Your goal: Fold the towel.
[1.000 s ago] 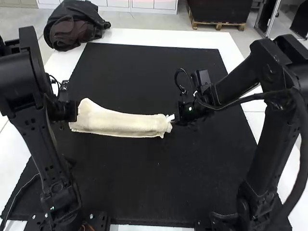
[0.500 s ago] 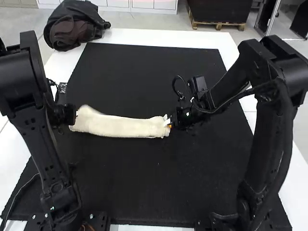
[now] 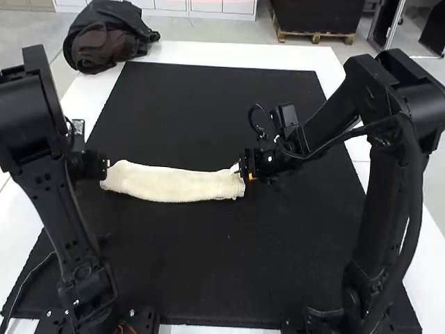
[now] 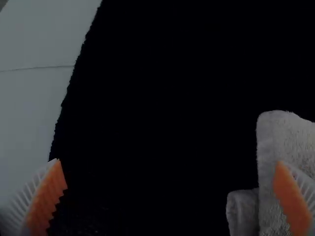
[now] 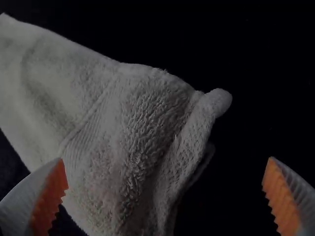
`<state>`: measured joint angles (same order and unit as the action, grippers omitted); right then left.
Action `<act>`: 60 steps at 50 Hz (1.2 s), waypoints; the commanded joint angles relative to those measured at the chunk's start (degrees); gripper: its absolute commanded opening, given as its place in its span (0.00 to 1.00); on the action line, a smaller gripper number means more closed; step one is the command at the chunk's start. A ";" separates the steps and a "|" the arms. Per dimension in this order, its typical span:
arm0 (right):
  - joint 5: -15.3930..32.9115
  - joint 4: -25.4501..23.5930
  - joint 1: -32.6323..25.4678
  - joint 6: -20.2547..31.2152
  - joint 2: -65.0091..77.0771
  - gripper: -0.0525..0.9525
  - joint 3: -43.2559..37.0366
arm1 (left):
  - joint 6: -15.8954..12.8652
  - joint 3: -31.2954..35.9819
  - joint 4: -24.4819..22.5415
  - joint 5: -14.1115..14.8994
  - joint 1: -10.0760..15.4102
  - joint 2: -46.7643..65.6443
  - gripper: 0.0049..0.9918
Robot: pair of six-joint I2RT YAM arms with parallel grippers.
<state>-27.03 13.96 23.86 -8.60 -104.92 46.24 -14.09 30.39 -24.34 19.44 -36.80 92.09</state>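
1 cream towel (image 3: 174, 184) lies as a long, narrow strip on the black mat (image 3: 229, 264). The left end effector (image 3: 106, 165) stands wide at 1 end; the right end effector (image 3: 241, 167), also wide, is at the other.

White tabletop (image 3: 229, 54) w/ a thin seam at L & R sides; 1 big blk mat (image 3: 208, 104) lies over most of it. Dark fabric bundle (image 3: 104, 42), part brown, at the far L corner. Beyond: smooth gray floor (image 3: 208, 29) w/ joint lines, low white cabinets (image 3: 222, 5) along the back, 1 blk box (image 3: 316, 14) on 1 wooden pallet (image 3: 299, 35), metal frame (image 3: 395, 28) at far R. Room's brightly lit in high view; wrist views v. dim.
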 commanded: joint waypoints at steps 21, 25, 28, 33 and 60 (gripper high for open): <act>-0.57 0.19 1.02 -0.63 -0.98 0.96 2.01 | 3.28 2.30 2.80 -0.19 -0.29 -4.73 0.98; -0.48 0.19 1.81 -0.63 -1.34 0.95 2.19 | 3.28 2.30 3.42 -0.19 -0.29 -5.52 0.98; -0.48 0.19 2.60 -0.80 -1.51 0.95 2.19 | 3.28 2.22 3.60 -0.19 -0.29 -6.23 0.98; -0.40 0.19 3.48 -0.80 -2.04 0.95 2.19 | 3.28 2.22 4.03 -0.19 -0.38 -6.75 0.98; 0.13 1.16 5.59 -0.89 -6.35 0.55 2.63 | 3.28 2.30 6.76 -0.28 -0.65 -11.41 0.98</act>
<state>-26.57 15.03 28.14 -9.23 -109.23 47.59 -11.27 30.72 -17.61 19.42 -36.82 82.74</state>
